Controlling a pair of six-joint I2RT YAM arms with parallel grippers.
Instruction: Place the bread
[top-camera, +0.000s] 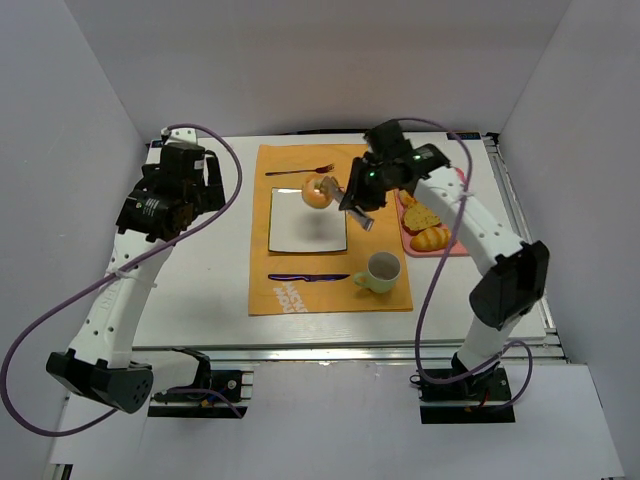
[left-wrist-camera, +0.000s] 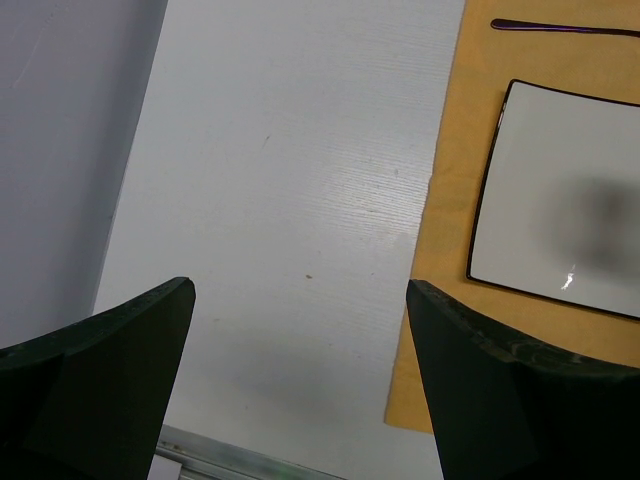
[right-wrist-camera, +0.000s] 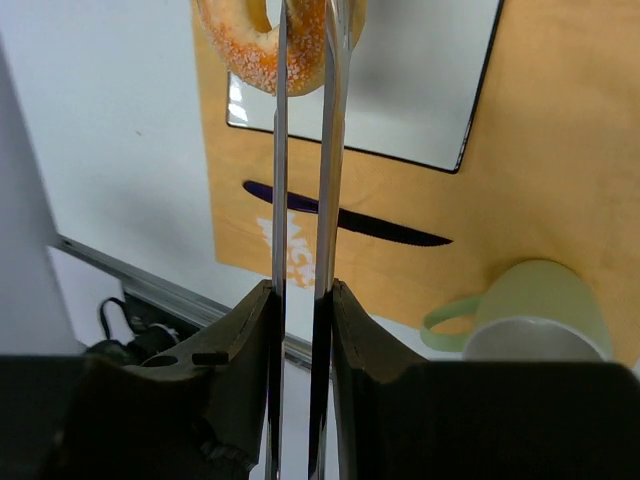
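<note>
Placement is in hand: the bread (top-camera: 318, 191) is gripped by the right pincer (right-wrist-camera: 304, 30) above the plate (top-camera: 300, 235), seemingly clear of it. Lowering, then release, is called for. The left pincer (left-wrist-camera: 300, 288) is spread, idle.

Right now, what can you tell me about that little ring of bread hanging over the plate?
The bread is a small ring-shaped roll, golden-orange with a pale, sugary-looking crust and a centre hole. It is in the air above the white square plate, where it casts a blurry shadow, and it does not rest on the plate. Two thin metal tongs pinch its ring, and the right gripper squeezes them. Nothing else touches it.
</note>
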